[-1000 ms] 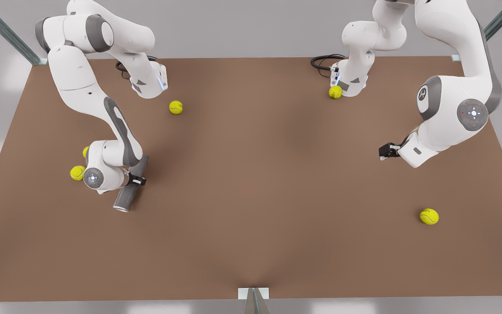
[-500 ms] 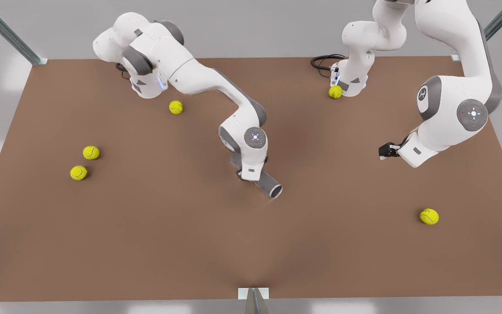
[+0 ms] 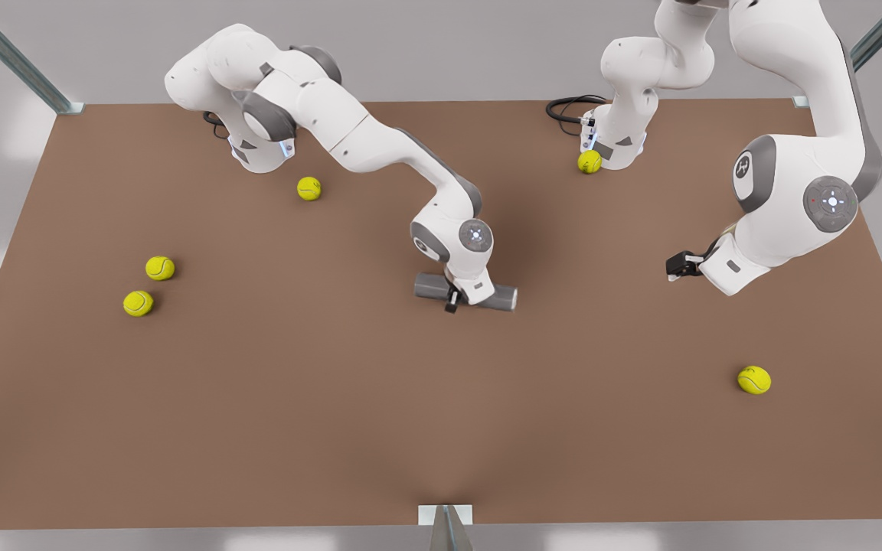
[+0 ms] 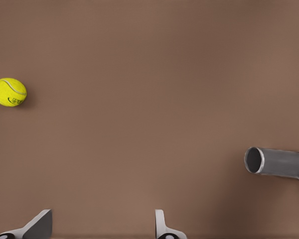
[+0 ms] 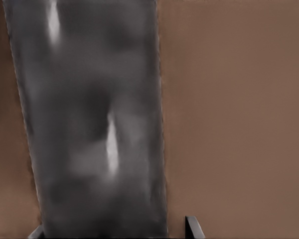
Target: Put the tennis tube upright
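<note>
Lying level near the middle of the worktop (image 3: 334,428), the tennis tube (image 3: 427,287) looks stiff, light and slippery, so the right gripper (image 3: 452,300) has its fingers open around it at mid-length for balance, I think, while the left gripper (image 3: 674,266) waits, fingers apart.

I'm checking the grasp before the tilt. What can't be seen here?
Front view: the right gripper, open around the tennis tube, hides its middle.
Right wrist view: both tube ends are cut off by the edges.
Left wrist view: the tube's far end is cut off; the open left gripper waits.
</note>
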Controlling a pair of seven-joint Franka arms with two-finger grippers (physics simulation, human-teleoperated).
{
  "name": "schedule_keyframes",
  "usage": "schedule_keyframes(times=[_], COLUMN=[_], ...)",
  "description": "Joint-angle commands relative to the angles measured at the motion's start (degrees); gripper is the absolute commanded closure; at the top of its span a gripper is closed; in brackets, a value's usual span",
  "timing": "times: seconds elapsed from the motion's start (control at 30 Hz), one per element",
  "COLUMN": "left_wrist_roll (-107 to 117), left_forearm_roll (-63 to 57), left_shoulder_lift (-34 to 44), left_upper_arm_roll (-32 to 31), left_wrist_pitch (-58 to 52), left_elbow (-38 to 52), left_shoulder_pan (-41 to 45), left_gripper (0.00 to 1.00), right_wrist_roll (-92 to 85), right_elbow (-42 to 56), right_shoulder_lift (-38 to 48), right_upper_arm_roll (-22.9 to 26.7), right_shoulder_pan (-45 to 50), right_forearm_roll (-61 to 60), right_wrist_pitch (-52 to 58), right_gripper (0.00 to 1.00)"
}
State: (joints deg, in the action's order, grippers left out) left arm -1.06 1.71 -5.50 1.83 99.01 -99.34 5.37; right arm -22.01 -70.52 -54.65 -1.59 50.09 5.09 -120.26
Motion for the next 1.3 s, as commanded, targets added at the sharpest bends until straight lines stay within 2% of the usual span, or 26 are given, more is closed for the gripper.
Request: schedule_keyframes(times=[0.0, 0.13, 0.3, 0.33, 0.37, 0.4, 0.43, 0.47, 0.53, 0.6, 0.67, 0.73, 0.83, 0.97, 1.13, 1.27], left_wrist_roll=[0.0, 0.0, 0.1, 0.1, 0.2, 0.4, 0.5, 0.5, -8.0, -27.4, -28.6, -30.8, -37.9, -45.2, -47.6, -47.8], left_forearm_roll=[0.0, 0.0, 0.0, 0.0, 0.0, 0.5, 2.1, 10.5, 26.3, 31.6, 40.6, 46.5, 56.9, 57.6, 64.2, 64.2], left_shoulder_lift=[0.0, 0.0, 0.0, 0.0, 0.0, 0.0, -0.7, -3.6, -17.1, -26.3, -25.4, -25.0, -24.4, -29.0, -31.1, -31.3], left_upper_arm_roll=[0.0, 0.0, 0.0, 0.0, 0.0, 0.1, 0.2, 0.2, 0.0, 0.1, 0.0, -0.4, -7.4, -12.0, -14.2, -14.7], left_wrist_pitch=[0.0, 0.0, 0.0, 0.0, 0.0, 0.0, 0.0, -1.2, -8.9, -8.5, 4.2, 8.7, 19.7, 21.1, 22.8, 22.5], left_elbow=[0.0, 0.0, 0.0, 0.0, 0.0, 0.2, 0.9, 3.2, 8.0, 7.4, -2.2, -5.5, -13.8, -13.9, -13.9, -13.7], left_shoulder_pan=[0.0, 0.0, 0.0, 0.0, 0.0, -0.7, -1.7, -6.2, -14.6, -13.9, -9.9, -6.6, -4.1, -3.4, -3.3, -3.4], left_gripper=[0.0, 0.0, 0.0, 0.0, 0.0, 0.0, 0.0, 0.0, 0.0, 0.0, 0.0, 0.0, 0.0, 0.0, 0.0, 0.0], right_wrist_roll=[-25.4, -24.5, -24.9, -24.9, -22.5, -2.9, 11.4, 21.7, 26.5, 26.6, 26.6, 26.8, 26.8, 26.8, 26.8, 26.8], right_elbow=[0.0, 0.1, 0.1, 0.1, 0.1, 0.6, 2.1, 6.4, 10.2, 10.8, 10.8, 10.8, 10.5, 10.5, 10.6, 10.4], right_shoulder_lift=[0.1, 0.7, 10.6, 14.1, 20.3, 28.9, 29.8, 29.6, 29.5, 29.2, 29.1, 29.1, 29.1, 29.1, 29.1, 29.1], right_upper_arm_roll=[0.0, 0.0, -0.5, -0.8, -0.8, 0.7, 5.5, 10.0, 10.5, 10.6, 10.6, 10.6, 10.7, 10.6, 10.6, 10.5], right_shoulder_pan=[0.0, 0.1, -2.5, -3.8, -7.8, -16.8, -19.4, -22.4, -29.8, -30.4, -30.7, -30.7, -31.3, -31.2, -31.2, -30.8], right_forearm_roll=[-0.3, -2.4, -9.5, -10.7, -11.8, -11.8, -9.4, -9.3, -9.5, -7.5, -7.5, -7.5, -7.5, -7.5, -7.5, -7.5], right_wrist_pitch=[-1.5, -1.5, 4.8, 9.9, 19.9, 36.1, 46.5, 52.9, 52.8, 49.3, 48.8, 48.7, 48.8, 48.5, 48.5, 48.5], right_gripper=[0.0, 0.0, 0.0, 0.0, 0.0, 0.0, 0.0, 0.0, 0.0, 0.0, 0.0, 0.0, 0.0, 0.0, 0.0, 0.0])
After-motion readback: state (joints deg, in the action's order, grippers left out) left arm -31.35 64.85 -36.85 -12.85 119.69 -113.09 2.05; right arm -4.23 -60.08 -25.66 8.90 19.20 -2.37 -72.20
